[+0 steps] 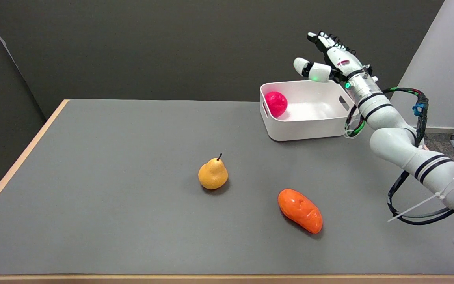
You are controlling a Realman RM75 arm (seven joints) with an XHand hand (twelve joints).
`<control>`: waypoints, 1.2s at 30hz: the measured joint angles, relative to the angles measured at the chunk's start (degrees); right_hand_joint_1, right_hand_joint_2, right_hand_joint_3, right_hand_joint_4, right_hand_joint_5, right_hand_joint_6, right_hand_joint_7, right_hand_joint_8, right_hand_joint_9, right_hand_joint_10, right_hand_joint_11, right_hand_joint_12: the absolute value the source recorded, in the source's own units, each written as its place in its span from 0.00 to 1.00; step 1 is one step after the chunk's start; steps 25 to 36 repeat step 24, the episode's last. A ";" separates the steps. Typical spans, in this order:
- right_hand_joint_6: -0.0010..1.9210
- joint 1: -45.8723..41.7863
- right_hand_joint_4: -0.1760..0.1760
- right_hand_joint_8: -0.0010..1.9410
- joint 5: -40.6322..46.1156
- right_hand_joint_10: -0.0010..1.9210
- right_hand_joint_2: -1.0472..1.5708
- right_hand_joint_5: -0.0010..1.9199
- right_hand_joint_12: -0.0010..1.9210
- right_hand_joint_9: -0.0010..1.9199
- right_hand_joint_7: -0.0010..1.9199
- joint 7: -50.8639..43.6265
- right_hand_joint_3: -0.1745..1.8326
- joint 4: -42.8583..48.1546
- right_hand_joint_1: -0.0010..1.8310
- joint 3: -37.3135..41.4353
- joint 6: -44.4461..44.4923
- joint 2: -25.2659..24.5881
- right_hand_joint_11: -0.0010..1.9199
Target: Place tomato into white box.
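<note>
The red tomato (276, 103) lies inside the white box (305, 128), against its left wall. The box stands at the table's far right. My right hand (325, 59) hovers above the box's far right corner, fingers spread apart and holding nothing. It is well clear of the tomato.
A yellow pear (213, 174) stands upright near the table's middle. An orange, oblong fruit (300, 210) lies to its right, nearer the front edge. My right arm (400, 144) reaches in along the table's right side, with cables looping beneath it.
</note>
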 measured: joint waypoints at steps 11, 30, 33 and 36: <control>0.37 -6.91 0.77 0.32 1.48 0.52 0.68 0.19 0.75 0.24 0.29 -0.06 0.52 14.21 0.17 1.80 6.14 0.07 0.15; 0.58 -23.18 0.83 0.44 2.47 0.60 0.69 0.26 0.82 0.31 0.35 -2.92 0.53 28.21 0.28 5.81 21.00 0.43 0.22; 0.58 -23.18 0.83 0.44 2.47 0.60 0.69 0.26 0.82 0.31 0.35 -2.92 0.53 28.21 0.28 5.81 21.00 0.43 0.22; 0.58 -23.18 0.83 0.44 2.47 0.60 0.69 0.26 0.82 0.31 0.35 -2.92 0.53 28.21 0.28 5.81 21.00 0.43 0.22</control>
